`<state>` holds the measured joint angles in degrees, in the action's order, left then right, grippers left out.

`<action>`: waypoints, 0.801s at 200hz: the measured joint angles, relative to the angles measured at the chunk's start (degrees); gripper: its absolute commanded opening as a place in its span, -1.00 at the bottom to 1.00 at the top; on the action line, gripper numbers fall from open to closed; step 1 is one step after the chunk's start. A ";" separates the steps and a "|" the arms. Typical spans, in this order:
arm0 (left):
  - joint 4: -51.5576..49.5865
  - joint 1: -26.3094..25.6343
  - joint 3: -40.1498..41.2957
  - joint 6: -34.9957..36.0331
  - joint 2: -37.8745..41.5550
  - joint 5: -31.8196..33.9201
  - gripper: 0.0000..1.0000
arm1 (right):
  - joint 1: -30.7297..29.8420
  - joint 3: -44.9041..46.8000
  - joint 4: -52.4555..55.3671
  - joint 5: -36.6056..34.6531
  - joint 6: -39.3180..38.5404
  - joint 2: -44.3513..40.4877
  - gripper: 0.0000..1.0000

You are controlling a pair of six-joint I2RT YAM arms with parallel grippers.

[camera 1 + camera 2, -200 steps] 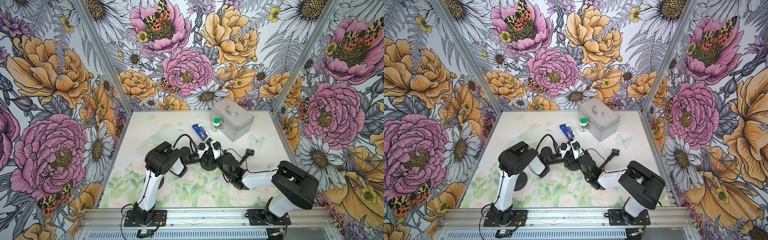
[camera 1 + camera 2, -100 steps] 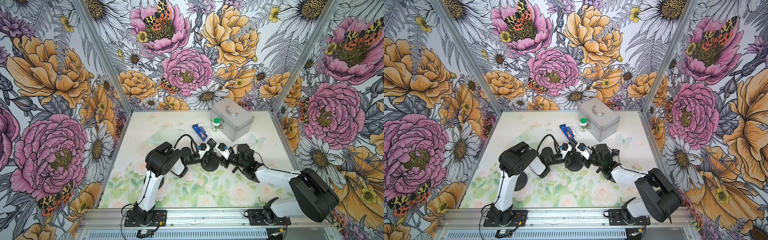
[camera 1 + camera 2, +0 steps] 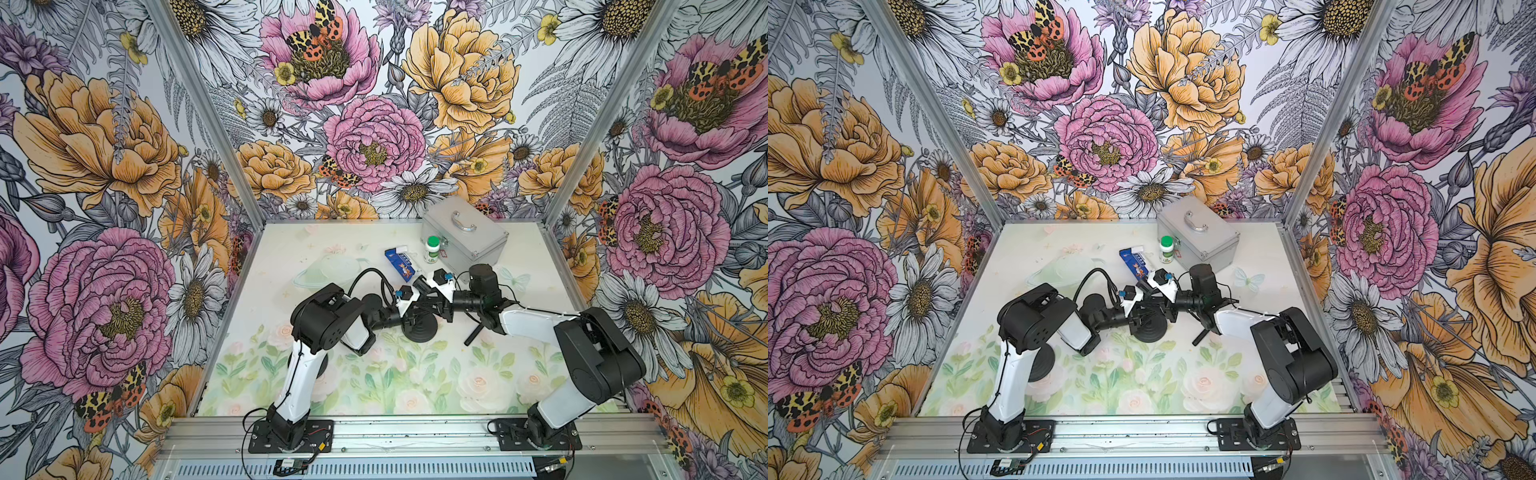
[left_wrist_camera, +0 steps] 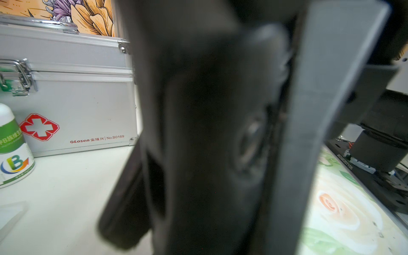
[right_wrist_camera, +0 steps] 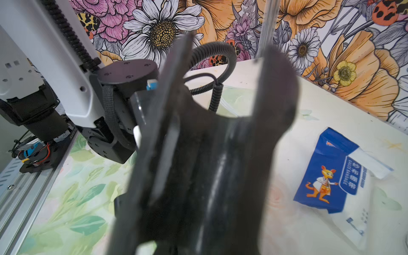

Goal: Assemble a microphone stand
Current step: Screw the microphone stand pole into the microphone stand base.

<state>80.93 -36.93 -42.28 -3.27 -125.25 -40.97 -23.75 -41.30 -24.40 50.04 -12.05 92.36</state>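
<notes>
In both top views the microphone stand's black round base [image 3: 420,329] [image 3: 1148,329] rests mid-table. My two grippers meet right above it. The left gripper [image 3: 409,311] comes in from the left and is shut on the stand at the base. Dark blurred parts fill the left wrist view, so the exact hold is hidden. The right gripper [image 3: 435,305] reaches in from the right. In the right wrist view its fingers [image 5: 278,92] are shut on a shiny black pole [image 5: 217,176] of the stand. A loose short black rod [image 3: 473,335] lies on the table under the right forearm.
A silver first-aid case [image 3: 465,232] stands at the back right, with a green-capped white bottle [image 3: 432,249] and a blue gauze packet [image 3: 400,264] in front of it. Cage walls close in the left, back and right. The aluminium rail [image 3: 415,432] runs along the front.
The right arm has turned its gripper on the right side of the base. Its jaws opened briefly and are shut again on the pole. The left arm has stayed put.
</notes>
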 measured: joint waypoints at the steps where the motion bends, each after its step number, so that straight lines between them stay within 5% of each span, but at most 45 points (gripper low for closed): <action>1: 0.02 0.00 0.00 -0.09 0.00 0.09 -0.70 | -0.04 0.07 -0.22 -0.11 0.20 0.00 -1.00; 31: -0.09 0.07 0.02 1.03 -0.02 0.00 -0.70 | -4.63 9.03 -16.59 -14.49 7.52 -1.88 -1.00; 65: 0.55 -0.04 0.24 2.21 -0.09 -2.14 -0.70 | -23.78 16.06 -29.09 -61.68 14.73 -2.93 -1.00; 87: 0.83 0.00 0.44 2.25 -0.09 -3.04 -0.70 | -30.12 14.62 -31.71 -77.42 15.67 0.50 -1.00; 106: 0.87 0.15 0.44 2.14 -0.11 -3.02 -0.70 | -31.08 13.68 -32.11 -80.65 15.04 1.68 -1.00; 122: 0.98 0.15 0.44 2.14 -0.09 -2.97 -0.70 | -30.45 13.97 -32.20 -79.01 13.46 1.33 -0.51; 139: 0.94 -0.07 0.42 2.12 -0.11 -2.82 -0.70 | -27.69 15.56 -31.32 -71.25 10.60 -0.96 -0.12; 160: 0.50 -0.35 0.33 1.99 -0.09 -2.36 -0.70 | -22.08 18.25 -27.50 -56.04 6.40 -6.40 -0.05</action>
<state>81.43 -37.28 -41.95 -1.28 -125.34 -43.33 -45.82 -23.05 -51.90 -6.00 -5.65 85.95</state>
